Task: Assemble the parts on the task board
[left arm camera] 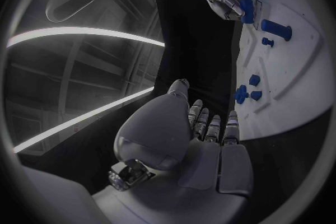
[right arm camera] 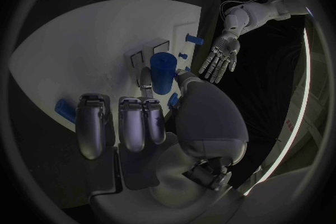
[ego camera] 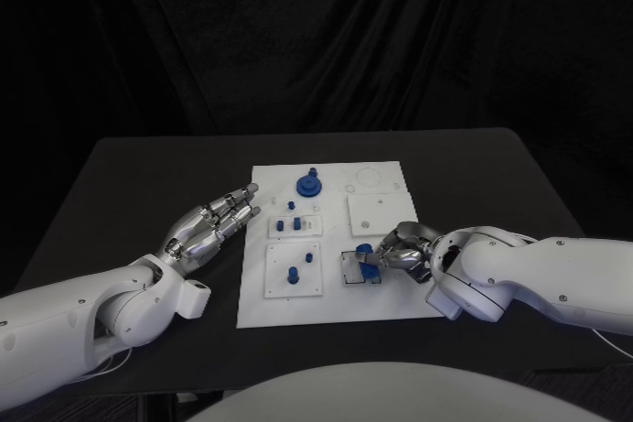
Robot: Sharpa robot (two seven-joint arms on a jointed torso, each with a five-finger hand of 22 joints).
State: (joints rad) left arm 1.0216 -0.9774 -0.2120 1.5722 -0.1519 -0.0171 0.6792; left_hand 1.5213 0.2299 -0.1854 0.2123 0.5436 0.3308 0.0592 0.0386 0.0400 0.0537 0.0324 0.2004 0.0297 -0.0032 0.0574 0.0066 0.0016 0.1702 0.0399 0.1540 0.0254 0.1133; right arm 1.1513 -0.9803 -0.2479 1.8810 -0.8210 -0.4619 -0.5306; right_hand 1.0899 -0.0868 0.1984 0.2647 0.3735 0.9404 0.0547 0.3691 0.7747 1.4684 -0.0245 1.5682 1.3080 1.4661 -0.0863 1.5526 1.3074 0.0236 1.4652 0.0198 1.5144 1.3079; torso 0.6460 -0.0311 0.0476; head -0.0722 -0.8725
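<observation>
The white task board (ego camera: 340, 308) lies in the middle of the black table. My right hand (ego camera: 403, 248) is over its near right part and pinches a blue cylindrical part (right arm camera: 162, 71) between thumb and a finger, just above a small square module (ego camera: 358, 267). The other fingers (right arm camera: 131, 123) are curled beside it. My left hand (ego camera: 211, 225) hovers by the board's left edge, fingers stretched out and holding nothing. A blue round part with a peg (ego camera: 310, 184) stands at the board's far side.
Small blue pegs stand in two raised white plates (ego camera: 297, 226) (ego camera: 293, 275) on the board's left half. A bare white square plate (ego camera: 380, 211) lies at the right. Black table surface surrounds the board on all sides.
</observation>
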